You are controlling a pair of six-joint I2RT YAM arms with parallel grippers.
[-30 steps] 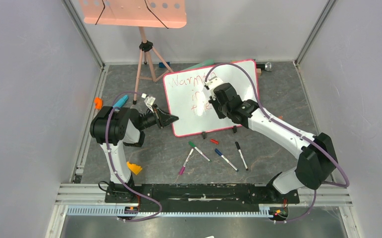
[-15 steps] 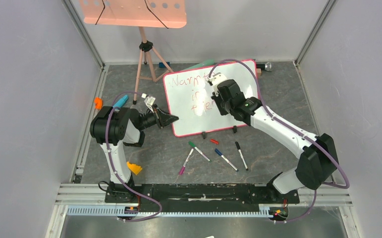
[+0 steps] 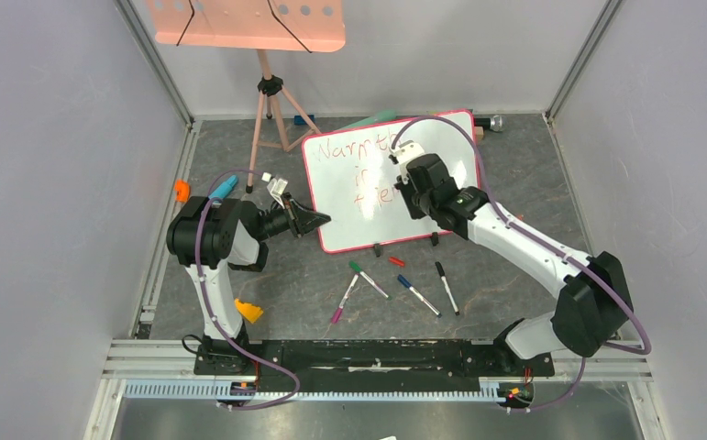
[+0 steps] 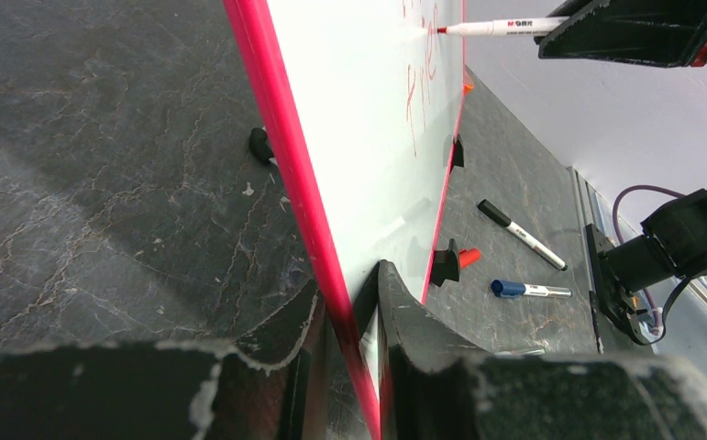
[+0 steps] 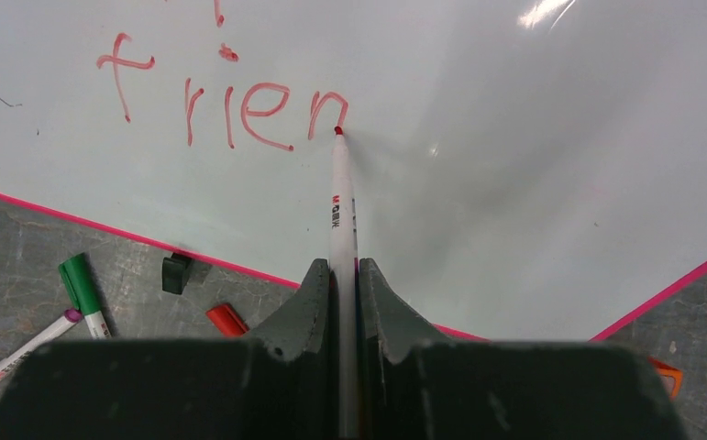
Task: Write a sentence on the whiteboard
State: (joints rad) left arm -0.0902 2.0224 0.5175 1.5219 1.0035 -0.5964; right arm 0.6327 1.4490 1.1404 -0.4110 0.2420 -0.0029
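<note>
Since a moment ago the right arm [image 3: 514, 238] has slid a little to the right along the whiteboard [image 3: 345, 225], and the last word has grown to "frien". The right jaws are pressed tight on a red marker [image 5: 341, 206], which sticks straight out from between them. Its red tip touches the whiteboard at the end of the "n". The sentence [image 3: 354, 148] is in thin red letters. "Warmth" runs along the top of the whiteboard, a short word sits under it, and "frien" is the third line, near the middle of the whiteboard.

The left arm [image 3: 216, 234] has not moved. The left jaws pinch the pink-red rim on the left edge of the whiteboard, low down, with one jaw on the front and one on the back.

The whiteboard stands on the counter [image 3: 313, 275] on two small black feet [image 3: 435, 239] at its bottom edge. Near that bottom edge lie a red cap [image 3: 396, 261], a green pen [image 3: 368, 279], a blue pen [image 3: 418, 295], a black pen [image 3: 447, 288] and a pen with a purple end [image 3: 344, 298]. None of them touches the whiteboard.
</note>
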